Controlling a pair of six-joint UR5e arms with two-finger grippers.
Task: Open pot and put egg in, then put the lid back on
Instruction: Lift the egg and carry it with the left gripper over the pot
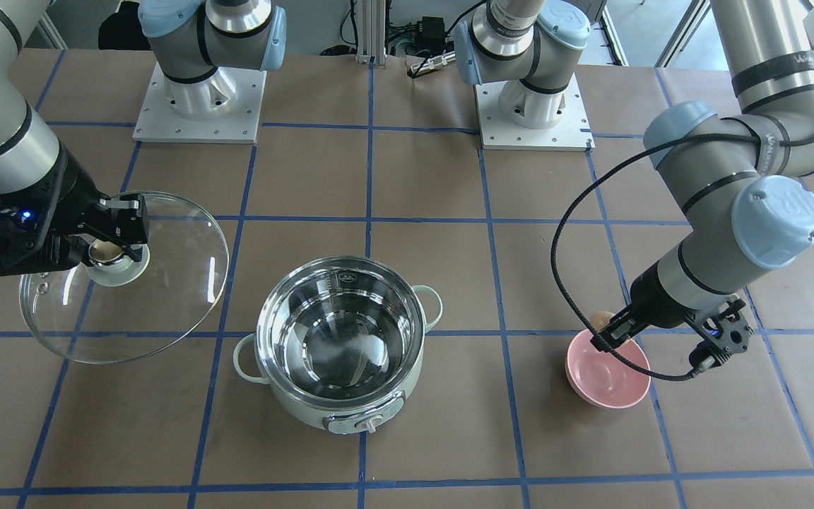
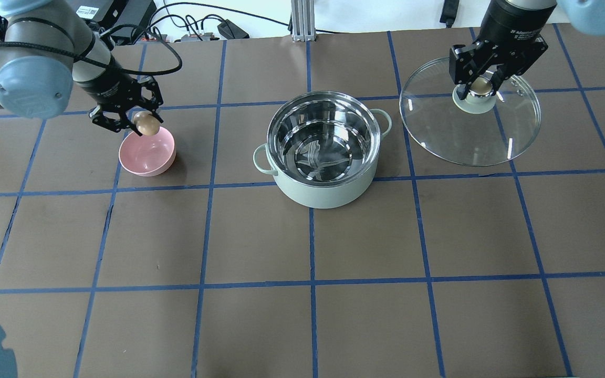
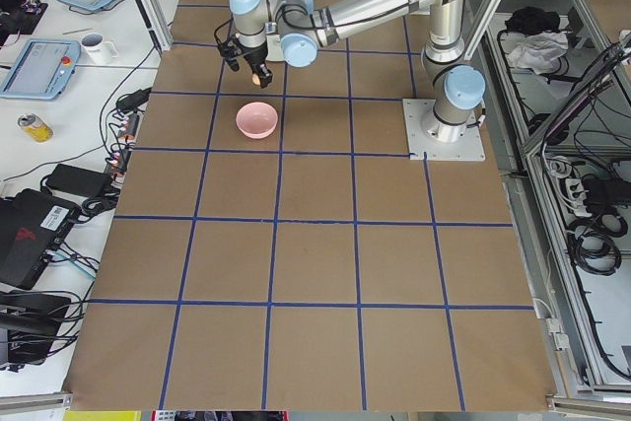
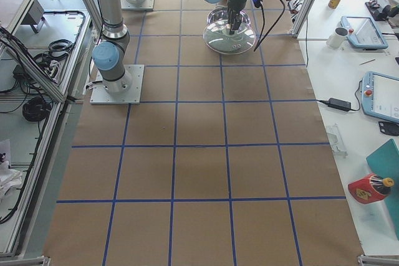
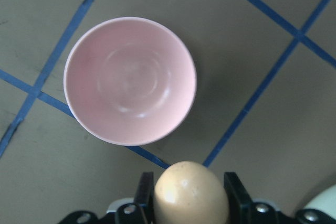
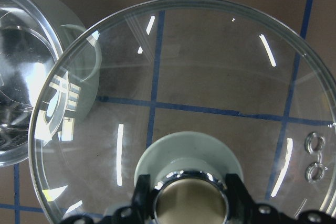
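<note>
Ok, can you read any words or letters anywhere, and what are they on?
"UR": raised on the blue joint cap of the left arm.
"2F": start of the white print on the black band above the right gripper; the rest is too blurred.
Stamp inside the pot: too small to read.
Lettering on the left arm's black strap: too blurred to read.

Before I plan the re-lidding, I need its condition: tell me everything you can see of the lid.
The lid is a round, domed disc of clear glass with a pale mint centre base, a shiny collar and a tan knob, plus two small holes near the rim. The right end effector is shut on the knob, holding it about level, clear of the open pot.
</note>
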